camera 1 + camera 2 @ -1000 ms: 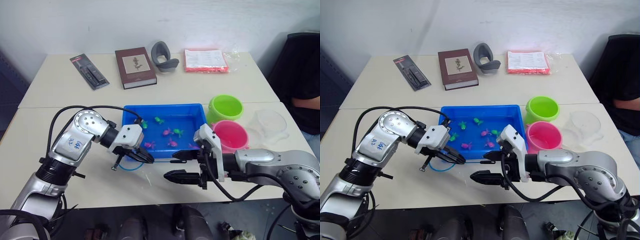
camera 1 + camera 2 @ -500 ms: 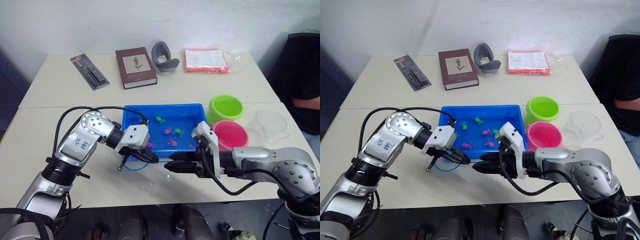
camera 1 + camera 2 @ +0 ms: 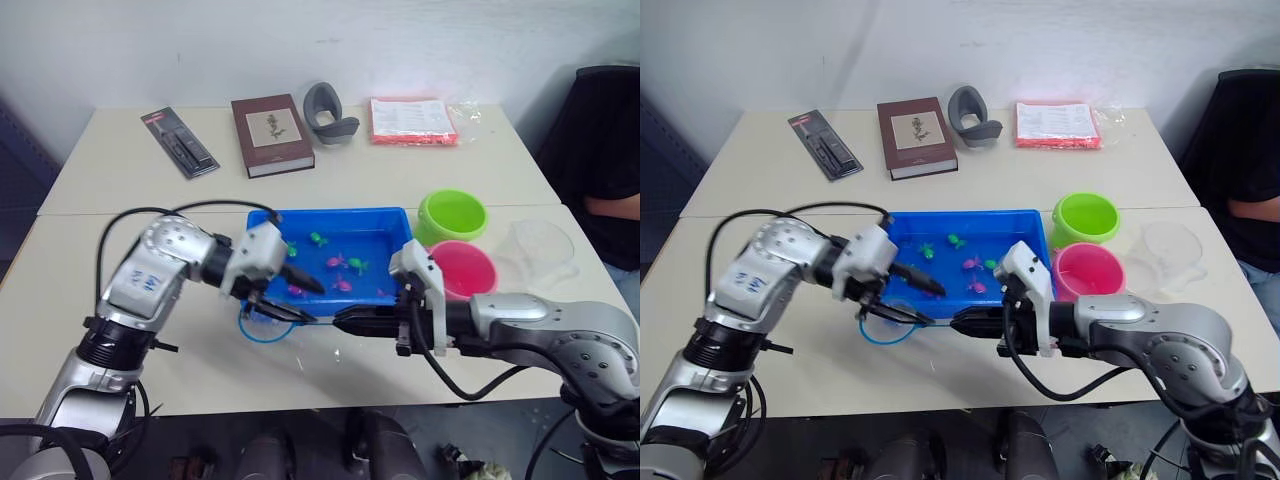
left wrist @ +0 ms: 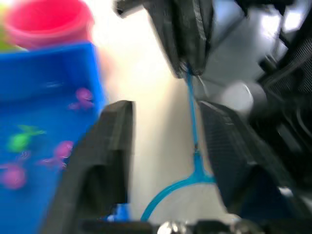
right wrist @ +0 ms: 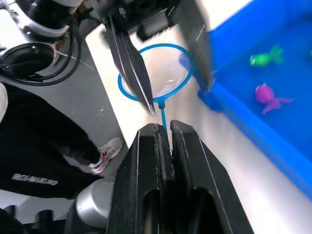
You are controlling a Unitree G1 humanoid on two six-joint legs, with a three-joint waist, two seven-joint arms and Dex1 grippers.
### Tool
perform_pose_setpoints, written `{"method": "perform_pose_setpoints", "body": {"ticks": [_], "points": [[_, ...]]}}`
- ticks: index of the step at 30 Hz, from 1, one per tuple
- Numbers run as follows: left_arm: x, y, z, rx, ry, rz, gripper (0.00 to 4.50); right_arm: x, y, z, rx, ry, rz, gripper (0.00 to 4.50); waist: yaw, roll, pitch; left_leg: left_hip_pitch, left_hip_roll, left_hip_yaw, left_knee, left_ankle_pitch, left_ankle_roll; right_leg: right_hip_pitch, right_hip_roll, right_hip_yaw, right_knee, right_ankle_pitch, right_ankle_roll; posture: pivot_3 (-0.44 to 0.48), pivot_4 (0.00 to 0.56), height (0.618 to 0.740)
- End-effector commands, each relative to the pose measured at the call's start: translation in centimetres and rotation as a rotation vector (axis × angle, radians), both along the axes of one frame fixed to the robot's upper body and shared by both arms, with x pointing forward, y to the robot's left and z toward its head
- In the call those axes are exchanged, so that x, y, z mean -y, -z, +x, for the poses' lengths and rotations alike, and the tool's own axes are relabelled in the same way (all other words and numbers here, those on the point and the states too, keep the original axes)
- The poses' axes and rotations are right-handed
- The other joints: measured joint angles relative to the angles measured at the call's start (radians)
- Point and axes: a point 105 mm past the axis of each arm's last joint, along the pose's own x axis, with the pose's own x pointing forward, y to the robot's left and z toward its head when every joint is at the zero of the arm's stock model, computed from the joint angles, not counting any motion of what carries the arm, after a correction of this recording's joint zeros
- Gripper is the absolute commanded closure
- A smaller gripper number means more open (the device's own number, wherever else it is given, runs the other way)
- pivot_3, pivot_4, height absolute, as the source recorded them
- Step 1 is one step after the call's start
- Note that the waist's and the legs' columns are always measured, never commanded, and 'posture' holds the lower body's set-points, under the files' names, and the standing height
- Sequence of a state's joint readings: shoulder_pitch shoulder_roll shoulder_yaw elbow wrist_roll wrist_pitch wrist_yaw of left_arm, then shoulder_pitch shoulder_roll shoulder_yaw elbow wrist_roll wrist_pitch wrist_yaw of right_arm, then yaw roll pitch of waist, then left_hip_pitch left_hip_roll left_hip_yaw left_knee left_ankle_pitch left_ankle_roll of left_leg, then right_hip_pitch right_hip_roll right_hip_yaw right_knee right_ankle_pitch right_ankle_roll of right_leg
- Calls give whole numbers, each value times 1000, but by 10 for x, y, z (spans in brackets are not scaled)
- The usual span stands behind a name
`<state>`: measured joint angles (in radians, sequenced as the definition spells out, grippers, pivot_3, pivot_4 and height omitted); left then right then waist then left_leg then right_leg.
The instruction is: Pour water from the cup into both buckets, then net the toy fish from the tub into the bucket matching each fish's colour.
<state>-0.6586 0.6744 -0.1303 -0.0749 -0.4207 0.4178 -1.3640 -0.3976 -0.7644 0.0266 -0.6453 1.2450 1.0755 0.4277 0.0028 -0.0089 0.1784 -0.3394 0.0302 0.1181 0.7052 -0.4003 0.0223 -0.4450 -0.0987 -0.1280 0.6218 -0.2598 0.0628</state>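
The net's light-blue hoop [image 3: 262, 326] hangs over the table in front of the blue tub [image 3: 330, 216]. My right gripper [image 3: 340, 321] is shut on the net's thin handle [image 5: 162, 113]. My left gripper [image 3: 316, 304] is open, its fingers [image 4: 113, 146] spread on either side of the handle above the hoop [image 4: 171, 194]. Several toy fish lie in the tub, among them a pink one [image 3: 343, 284] and a green one [image 3: 319, 239]. To the tub's right stand the lime green bucket [image 3: 452, 215], the pink bucket [image 3: 462, 268] and the clear cup [image 3: 540, 250].
At the table's far side lie a black packet [image 3: 179, 143], a brown book [image 3: 271, 134], a grey curved object [image 3: 328, 112] and a red-edged packet [image 3: 411, 120]. A person in dark clothing [image 3: 600, 150] sits at the right edge.
My left gripper has opened and let go of the net. My right gripper has moved in and shut on the net's handle.
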Motion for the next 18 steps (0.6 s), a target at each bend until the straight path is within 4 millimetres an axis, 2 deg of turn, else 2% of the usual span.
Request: {"method": "perform_pose_setpoints", "body": {"ticks": [1, 2, 5, 6, 9, 13, 18], "points": [[-48, -45, 28, -15, -229, -193, 396, 27, -22, 3, 229, 63, -103, 4500, 2, 0, 0, 0, 0, 0, 0, 0, 0, 0, 0, 0, 0, 0, 0, 0, 150, 740], [-60, -52, 32, -19, -270, -225, 36, 36, -26, 7, 291, 95, -150, 4500, 2, 0, 0, 0, 0, -1, 0, 0, 0, 0, 0, -1, 0, 0, 0, 0, 150, 740], [-75, -56, 38, -9, -319, -253, 36, 54, -34, 16, 401, 160, -213, 4500, 1, 0, 0, -1, 0, -1, 0, 0, 0, 0, 1, -2, -1, 0, 0, 0, 150, 740], [-81, -50, 39, -1, -333, -226, 36, 60, -35, 19, 439, 175, -250, 4500, 1, 0, 0, -1, 0, -1, 0, 0, 0, 0, 0, -2, -1, 0, 0, 0, 150, 740], [-99, -15, 40, 2, -357, -116, 36, 89, -32, 39, 620, 184, -499, 4500, 0, 0, 0, 0, -1, 1, 0, 0, 0, 0, 0, -3, -1, 1, 1, 0, 150, 740], [-95, 10, 41, -4, -347, -66, 36, 109, -26, 60, 798, 106, -725, 4500, -3, -1, 1, 1, -1, 3, 0, 0, 0, 0, 2, -5, -2, 1, 2, 0, 150, 740], [-83, 21, 44, -3, -319, -50, 36, 112, -29, 82, 916, 14, -852, 4500, -4, 0, 1, 1, -1, 4, 0, 0, 0, 0, 2, -5, -1, 1, 2, 0, 150, 740]]}}
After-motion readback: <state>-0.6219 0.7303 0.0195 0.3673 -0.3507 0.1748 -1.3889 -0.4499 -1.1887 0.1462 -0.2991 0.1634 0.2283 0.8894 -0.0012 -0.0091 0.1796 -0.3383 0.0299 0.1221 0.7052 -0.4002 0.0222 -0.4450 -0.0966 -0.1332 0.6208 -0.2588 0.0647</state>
